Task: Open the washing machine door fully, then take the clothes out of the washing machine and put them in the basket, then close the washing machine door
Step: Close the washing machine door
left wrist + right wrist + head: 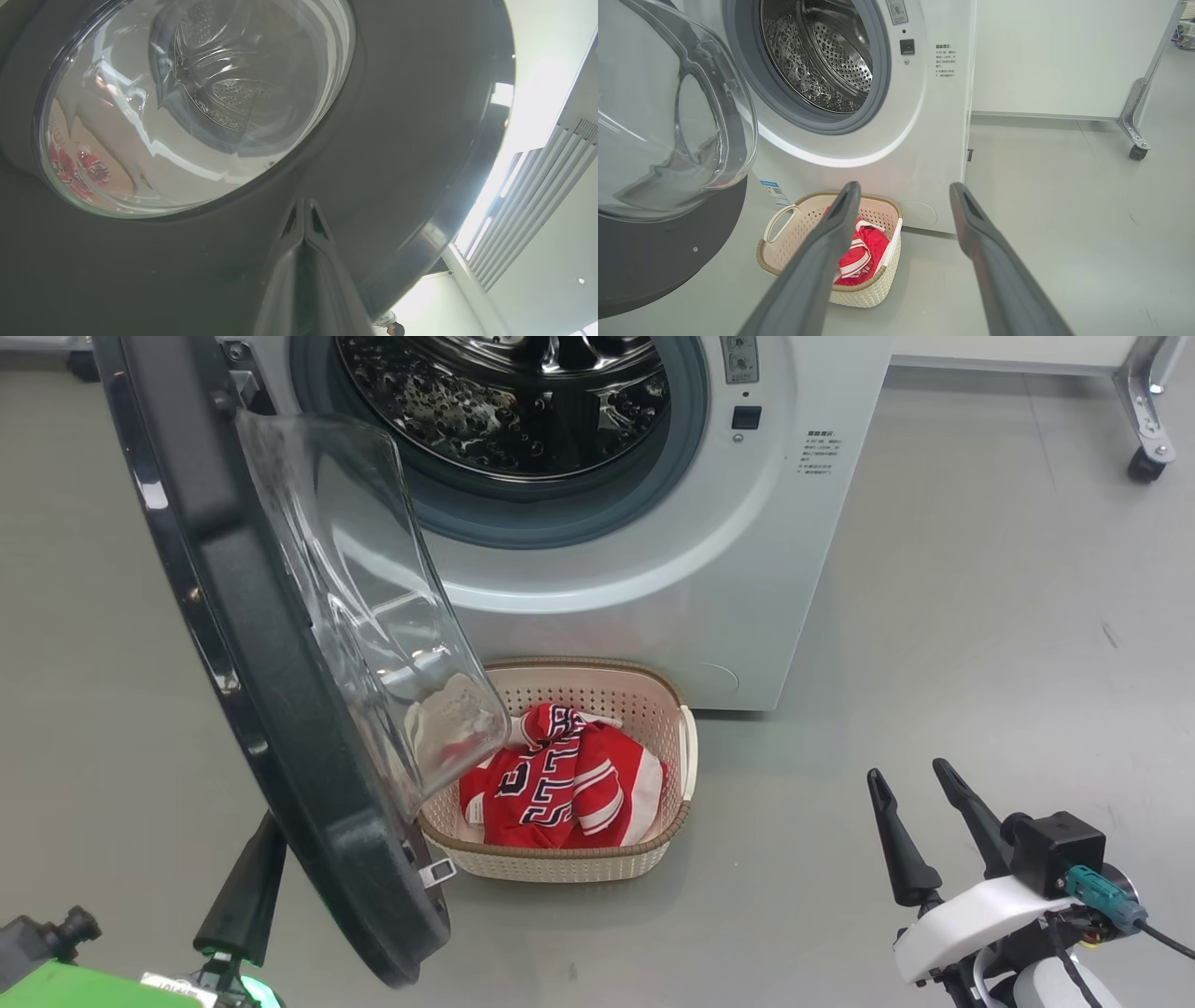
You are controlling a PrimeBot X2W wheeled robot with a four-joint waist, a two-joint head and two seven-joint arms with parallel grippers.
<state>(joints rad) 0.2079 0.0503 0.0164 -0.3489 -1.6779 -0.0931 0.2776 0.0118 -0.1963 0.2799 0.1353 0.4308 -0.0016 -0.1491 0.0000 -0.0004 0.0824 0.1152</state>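
Head view: red white-striped clothes [569, 784] in cream basket [597, 677], left pincer [266, 845] closed beside black door [280, 709], right pincer [907, 771] spread, empty.

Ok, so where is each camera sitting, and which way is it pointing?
Head view: on the head, looking forward and down at the open washing machine door, the basket and clothes; left gripper lower left, right gripper lower right.
Left wrist view: on the left wrist, looking up along its shut fingers, close against the door's outer face.
Right wrist view: on the right wrist, low, facing the washing machine between its open fingers.
Shared: head and right wrist views both show the basket, clothes and drum.
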